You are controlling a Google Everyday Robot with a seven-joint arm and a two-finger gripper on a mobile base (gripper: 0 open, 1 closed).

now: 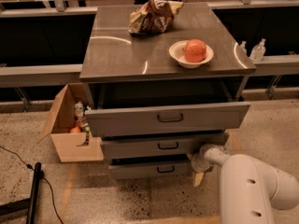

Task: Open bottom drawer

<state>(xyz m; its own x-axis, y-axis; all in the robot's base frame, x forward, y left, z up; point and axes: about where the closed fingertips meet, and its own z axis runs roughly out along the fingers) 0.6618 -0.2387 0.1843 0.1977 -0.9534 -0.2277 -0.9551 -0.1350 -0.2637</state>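
Bottom drawer [135, 170] sits lowest of three grey drawers in a metal cabinet, with a small dark bar handle [165, 169] at the middle of its front. It is pulled out a little and sticks out less than the two above it. The middle drawer [140, 148] is out somewhat farther, and the tall top drawer [140, 120] is out farthest, showing its dark inside.

The claw [197, 168] is low at the right end of the lowest drawer's front, close against its corner, on the end of a thick white arm [252, 190] that comes in from the lower right. The claw is wide open.

On the cabinet's surface [117, 55] a white bowl [177, 55] holds a round red-orange fruit [195, 50], and a crumpled snack bag [152, 15] lies toward the back. An open cardboard box [65, 143] with some items inside stands on the speckled floor, just beside the cabinet's left side.
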